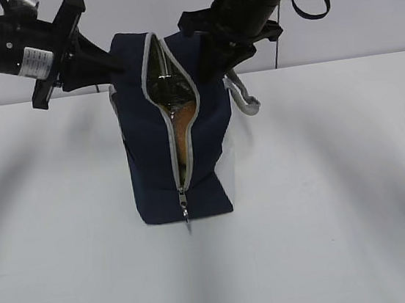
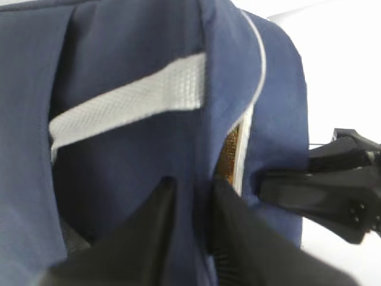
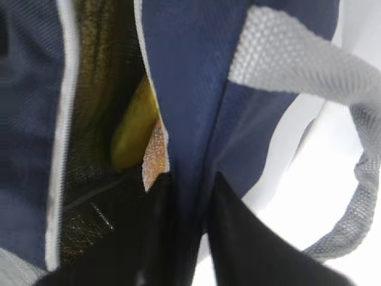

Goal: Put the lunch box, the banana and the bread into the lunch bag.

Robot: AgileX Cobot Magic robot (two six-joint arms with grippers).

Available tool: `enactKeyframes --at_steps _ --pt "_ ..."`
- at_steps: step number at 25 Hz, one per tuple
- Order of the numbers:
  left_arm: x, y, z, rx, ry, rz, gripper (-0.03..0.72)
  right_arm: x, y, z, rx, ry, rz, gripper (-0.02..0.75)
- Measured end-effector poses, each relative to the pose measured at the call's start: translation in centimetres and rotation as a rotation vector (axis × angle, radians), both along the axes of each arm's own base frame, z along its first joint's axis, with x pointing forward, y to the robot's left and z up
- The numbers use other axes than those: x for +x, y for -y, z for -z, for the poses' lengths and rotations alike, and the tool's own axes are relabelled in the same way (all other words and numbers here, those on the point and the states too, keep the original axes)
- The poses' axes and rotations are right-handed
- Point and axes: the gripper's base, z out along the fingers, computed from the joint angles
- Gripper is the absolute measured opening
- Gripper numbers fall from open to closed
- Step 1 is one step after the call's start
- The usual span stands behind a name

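Both sets of black fingers (image 2: 190,220) (image 3: 187,220) pinch navy fabric of the lunch bag (image 1: 145,166); speckled bread (image 1: 183,128) shows inside.

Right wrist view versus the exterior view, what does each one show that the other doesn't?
Only the right wrist view shows the yellow banana inside the lunch bag, and the right gripper with a fold of the bag's navy fabric between its fingers.

Only the exterior view shows the whole bag standing upright on the white table, the zipper's ring pull near the bottom, and both arms reaching it from either side.

Both show the open zipper, the golden-brown bread in the gap, and a grey strap handle.
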Motion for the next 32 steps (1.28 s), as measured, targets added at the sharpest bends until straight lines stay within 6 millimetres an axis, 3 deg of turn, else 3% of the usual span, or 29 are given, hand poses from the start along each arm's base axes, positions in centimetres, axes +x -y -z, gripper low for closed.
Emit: enactKeyframes --at_steps 4,6,8,13,18,21,26,32 --pt "0.0 0.0 0.0 0.005 0.000 0.002 0.379 0.0 -0.1 0.0 0.007 -0.002 0.000 0.384" --pt "0.0 -0.1 0.0 0.004 0.000 0.000 0.471 0.0 0.0 0.0 0.000 0.000 0.000 0.456" --pt "-0.1 -0.5 -0.2 0.001 0.002 -0.003 0.514 -0.1 0.2 -0.3 -0.016 0.013 0.000 0.488" --pt "-1.3 -2.6 -3.2 -0.020 0.046 -0.001 0.533 -1.9 1.0 -4.8 -0.015 0.121 0.004 0.505" --pt "-4.5 -3.1 -7.1 0.026 0.095 0.093 0.536 -4.7 1.5 -9.7 0.021 0.224 -0.004 0.506" --pt "-6.7 -3.7 -8.8 0.147 0.113 0.113 0.536 -7.0 1.0 -11.0 0.007 0.250 -0.037 0.507" --pt "-10.1 -4.6 -11.5 0.300 0.144 0.101 0.509 -10.7 0.2 -11.4 -0.070 0.262 -0.097 0.506" --pt "-13.5 -5.2 -12.5 0.373 0.158 0.077 0.475 -14.1 1.0 -11.7 -0.089 0.255 -0.120 0.507"
